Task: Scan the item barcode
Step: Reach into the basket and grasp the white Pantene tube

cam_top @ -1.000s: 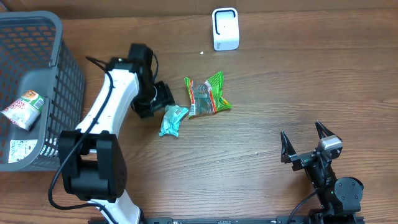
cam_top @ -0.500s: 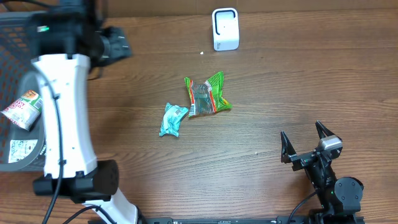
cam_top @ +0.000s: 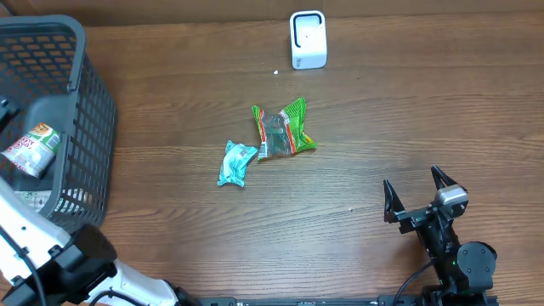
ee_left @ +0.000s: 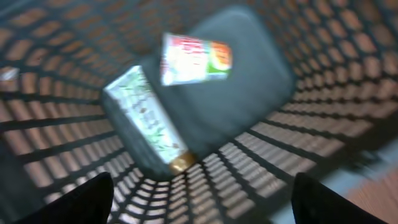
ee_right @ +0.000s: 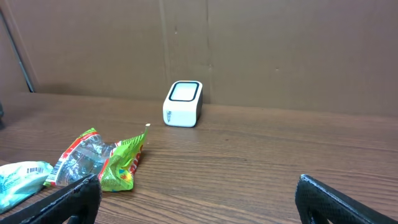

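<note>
**Overhead.** The scanner (cam_top: 308, 38) stands at the far edge of the bench (cam_top: 408, 102), about mid-length. A green packet (cam_top: 285, 129) lies near the bench centre. A teal packet (cam_top: 236, 163) lies just beside it on the near-left side; whether the two touch cannot be told. A grey basket (cam_top: 89, 127) occupies the far-left corner and holds a red-and-white packet (cam_top: 32, 149). The right gripper (cam_top: 414, 191) sits by the near-right corner, jaws spread with nothing between them. Part of the left arm (cam_top: 51, 255) shows at the near-left corner.

**Left wrist (blurred).** The left gripper (ee_left: 205, 202) looks down into the basket (ee_left: 348, 93), fingers wide apart and empty. On the basket floor lie the red-and-white packet (ee_left: 196, 59) and a long pale packet (ee_left: 146, 118).

**Right wrist.** The right gripper (ee_right: 205, 202) is spread and empty, well above the bench. The green packet (ee_right: 102, 160) and teal packet (ee_right: 22, 177) lie ahead to the left. The scanner (ee_right: 183, 103) stands upright beyond them.
</note>
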You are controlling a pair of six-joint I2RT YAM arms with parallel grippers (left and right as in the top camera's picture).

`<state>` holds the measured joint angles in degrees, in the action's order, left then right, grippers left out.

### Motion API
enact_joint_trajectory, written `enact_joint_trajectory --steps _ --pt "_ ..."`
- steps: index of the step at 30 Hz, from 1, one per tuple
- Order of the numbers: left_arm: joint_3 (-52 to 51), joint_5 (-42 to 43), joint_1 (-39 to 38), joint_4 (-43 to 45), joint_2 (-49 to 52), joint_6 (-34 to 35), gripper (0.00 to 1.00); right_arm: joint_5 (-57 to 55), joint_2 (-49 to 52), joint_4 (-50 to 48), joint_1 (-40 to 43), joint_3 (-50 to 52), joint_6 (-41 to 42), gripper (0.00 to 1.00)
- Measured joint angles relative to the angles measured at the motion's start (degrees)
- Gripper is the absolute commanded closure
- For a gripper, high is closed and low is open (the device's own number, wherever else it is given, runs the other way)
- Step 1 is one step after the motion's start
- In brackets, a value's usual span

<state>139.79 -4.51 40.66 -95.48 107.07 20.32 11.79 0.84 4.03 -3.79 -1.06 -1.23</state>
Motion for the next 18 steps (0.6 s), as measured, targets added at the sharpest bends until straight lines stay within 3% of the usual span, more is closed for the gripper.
enact_joint_trajectory --steps 9,18 --pt "-9.75 0.28 3.96 0.33 1.25 -0.96 0.19 0.00 0.00 0.02 -0.02 0.00 0.02 0.00" --pt "-27.74 0.83 9.31 9.25 2.25 0.04 0.20 0.02 0.00 0.00 -0.02 0.00 0.02 0.00"
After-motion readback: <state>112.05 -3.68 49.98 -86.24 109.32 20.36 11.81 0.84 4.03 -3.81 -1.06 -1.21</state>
